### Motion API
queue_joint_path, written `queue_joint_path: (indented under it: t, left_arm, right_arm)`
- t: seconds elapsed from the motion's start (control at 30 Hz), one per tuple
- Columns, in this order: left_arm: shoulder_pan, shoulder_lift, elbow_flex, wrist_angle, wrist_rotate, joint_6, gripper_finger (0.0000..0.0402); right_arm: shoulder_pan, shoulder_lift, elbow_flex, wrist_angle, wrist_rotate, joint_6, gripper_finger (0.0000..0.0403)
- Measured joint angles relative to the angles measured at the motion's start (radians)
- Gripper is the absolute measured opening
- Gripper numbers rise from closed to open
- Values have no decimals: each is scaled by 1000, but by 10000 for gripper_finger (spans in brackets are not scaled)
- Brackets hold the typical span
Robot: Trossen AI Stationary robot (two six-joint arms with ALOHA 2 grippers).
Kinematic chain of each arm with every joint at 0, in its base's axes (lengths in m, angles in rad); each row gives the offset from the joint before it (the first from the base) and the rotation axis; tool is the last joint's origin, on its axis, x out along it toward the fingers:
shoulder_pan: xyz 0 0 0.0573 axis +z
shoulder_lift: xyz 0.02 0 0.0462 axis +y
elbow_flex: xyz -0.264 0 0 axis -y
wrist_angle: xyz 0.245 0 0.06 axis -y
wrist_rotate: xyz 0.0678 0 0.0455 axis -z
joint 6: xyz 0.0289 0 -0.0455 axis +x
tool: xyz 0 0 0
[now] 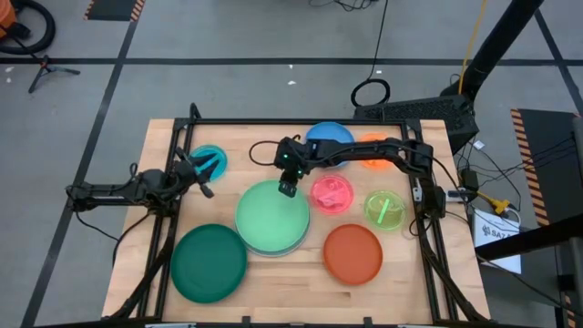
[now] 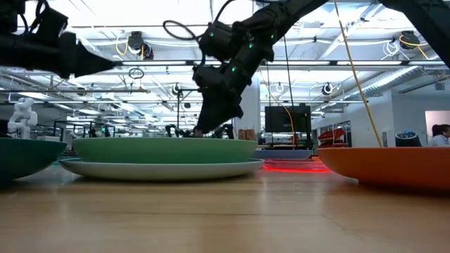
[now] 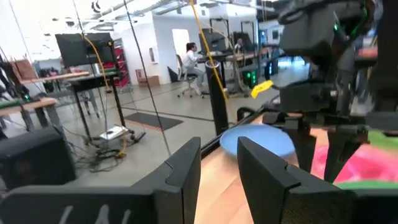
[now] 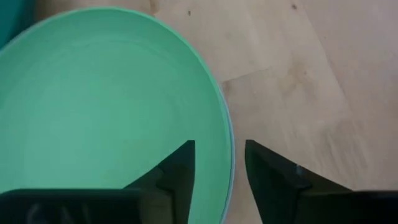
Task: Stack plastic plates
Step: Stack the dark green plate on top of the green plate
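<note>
Right arm is reaching across the counter (image 1: 301, 282), right end effector (image 1: 287, 189) pointing down over the far rim of the light green plate (image 1: 271, 216), fingers parted, straddling the rim and gripping nothing. That plate is sitting nested on the pale blue plate (image 2: 165, 169), mid-counter. Left arm is raised at the left side, left end effector (image 1: 205, 167) sitting open over the cyan plate (image 1: 209, 155).

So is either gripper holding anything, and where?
Nothing held. Right gripper is open, straddling the light green plate rim; left gripper is open and empty.
</note>
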Motion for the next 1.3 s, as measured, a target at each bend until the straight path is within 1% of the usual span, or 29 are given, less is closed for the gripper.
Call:
queue_joint_path:
  t: [0.07,0.2,0.3,0.37,0.43,0.57,0.67,0.8,0.9,0.97,1.13,1.2,1.3]
  left_arm:
    - [0,0,31,-19,17,-26,113]
    - [-6,0,109,-111,100,-79,113]
    - [-19,0,173,-185,145,-126,113]
    - [-30,1,205,-228,171,-156,113]
    - [-44,7,224,-238,198,-176,113]
    - [-73,34,225,-190,229,-194,113]
    - [-88,67,225,-149,229,-207,113]
    - [-110,126,225,-99,230,-261,113]
    - [-137,187,225,-93,230,-329,113]
    - [-160,236,225,-98,232,-385,113]
    - [-215,374,225,-72,234,-506,113]
    - [-234,422,225,-78,239,-574,113]
    - [-259,483,225,-81,273,-682,113]
  right_arm:
    - [11,-28,0,-10,2,-18,140]
    - [58,-85,0,-44,4,-84,138]
    - [101,-143,-41,-8,5,-141,134]
    - [128,-191,-95,32,21,-159,133]
    - [153,-244,-166,83,66,-165,133]
    - [194,-349,-329,222,131,-189,133]
    - [209,-426,-450,340,132,-206,133]
    - [221,-523,-593,464,133,-231,132]
    - [223,-599,-681,516,136,-239,132]
    - [221,-648,-726,521,157,-251,132]
    - [220,-765,-790,524,213,-299,132]
    - [220,-805,-800,518,213,-318,132]
    - [220,-859,-801,520,213,-345,132]
